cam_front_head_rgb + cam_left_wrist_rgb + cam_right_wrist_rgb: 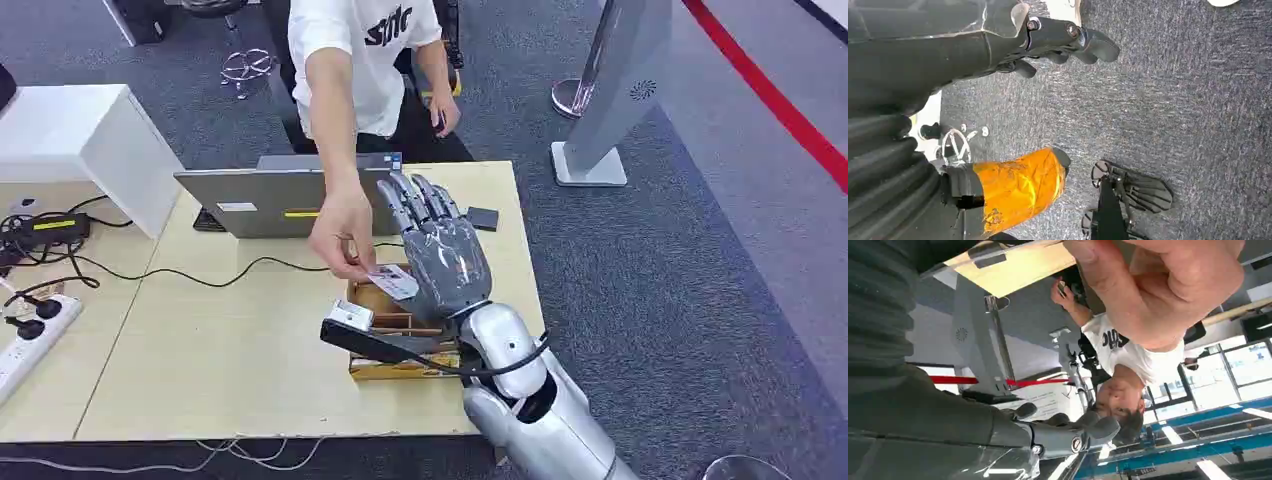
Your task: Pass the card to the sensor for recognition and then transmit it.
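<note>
Over the near-right part of the wooden table (200, 350), right hand (440, 250) is raised, palm side toward the person, fingers (415, 200) extended up and apart. Card (393, 282) sits at the hand's left edge, low by the palm; person's hand (343, 232) pinches its left end from the far-left side. Can't tell whether the robot's thumb actually clamps the card or just touches it: contact point is hidden behind the palm in the head view.

Right wrist view: person's hand (1158, 285) large and close, robot index finger sticking out with other fingers beside it, card itself not discernible.

Just below the card: small wooden box (395, 340) on the table, with a black bar-shaped mount on the right wrist held above it, white block (350, 315) at its left end. Part of the robot's own arm, not the sensor.

Far side of the table: open laptop (270, 200), back facing the camera. Small black object (482, 218) right of the hand. Black cable (200, 275) runs left across the table to a power strip (30, 335).

Left hand (1063, 42) hangs over grey carpet (1173, 100), fingers loosely curled, nothing in it.
</note>
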